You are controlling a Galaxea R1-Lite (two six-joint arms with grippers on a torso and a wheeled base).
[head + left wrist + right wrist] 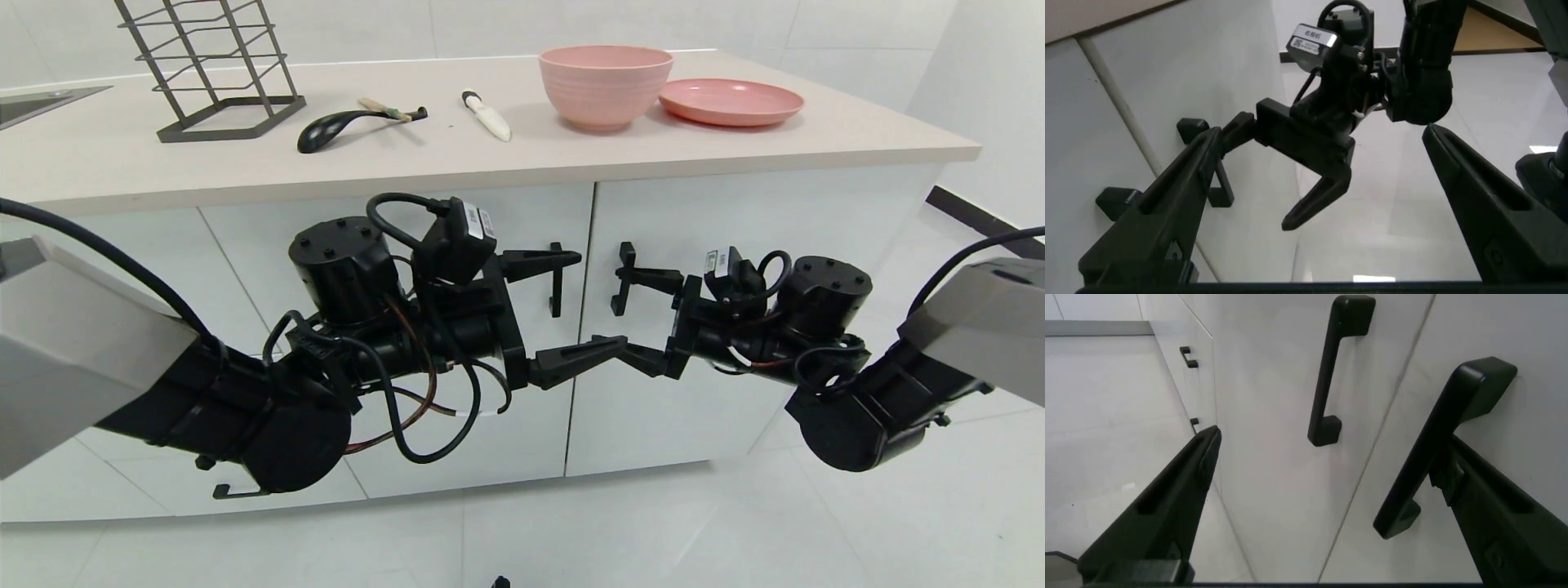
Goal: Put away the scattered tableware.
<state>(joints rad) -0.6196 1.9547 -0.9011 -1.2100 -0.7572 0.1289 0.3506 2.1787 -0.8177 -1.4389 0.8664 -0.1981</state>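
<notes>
Counter (857, 135) runs above and beyond both pincers. The white cabinet (735, 220) below it sits directly behind them.

Both arms are held low in front of the cabinet doors, forearms angled inward, so the pincers point at each other near the door seam. Left gripper (602, 300) has its fingers spread wide, nothing between them. Right gripper (630, 310) is likewise spread and empty. The lower fingertips nearly meet, and I can't tell whether they touch.

All tableware is up on the counter, well apart from both pincers:
- wire rack (216, 73): above the left gripper, far out to its left
- pink bowl (606, 86): straight above the gap between the pincers
- pink plate (731, 100): just beside the bowl, above the right gripper
- black spoon (326, 131): above the left arm, near the rack
- white-handled utensil (488, 116): between spoon and bowl
- wooden stick (384, 109): lying across the spoon handle

The left black door handle sits just behind the left gripper's upper finger; the right gripper's upper fingertip is tucked behind the right handle's bar.
</notes>
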